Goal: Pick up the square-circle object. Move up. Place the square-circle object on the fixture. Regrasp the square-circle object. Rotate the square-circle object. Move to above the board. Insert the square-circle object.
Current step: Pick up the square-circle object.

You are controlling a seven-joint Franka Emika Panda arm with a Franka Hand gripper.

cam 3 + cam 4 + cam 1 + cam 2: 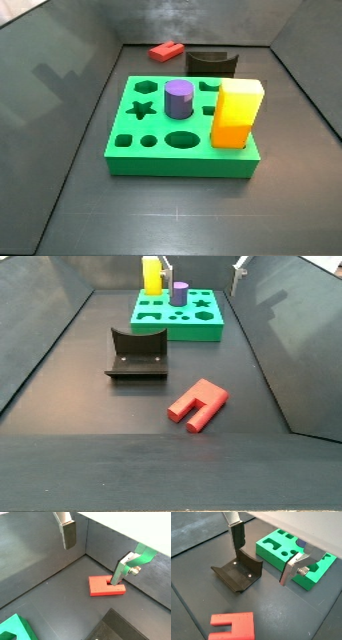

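From my station I see the small red block peg with a slot cut into one end, the square-circle object (198, 404), lying flat on the dark floor in a side view, nearer the camera than the fixture (138, 354), the small black block with a curved recess in its top, and a little to its right, apart from it. In a side view from the opposite end the same red peg (166, 50) lies at the far end, just left of the black fixture (211, 62). The large green square slab with shaped holes, the board (182, 130), sits on the floor with a purple cylinder (179, 99) and a tall yellow-orange block (237, 114) standing upright in it (star, circles and a hexagon cut-out show along its left and near edges). The gripper (95, 555) hangs above the floor with its silver plate fingers (69, 534) spread wide and nothing between them, so it is released; in a wrist view the red peg (107, 586) lies on the floor well below the fingers. In a wrist view the gripper (263, 560) is over the fixture (238, 573), with the green board (294, 557) beyond and the red peg (232, 626) at the picture's edge. In a side view only a trace of the gripper (241, 264) shows at the far top, above the board (179, 313).
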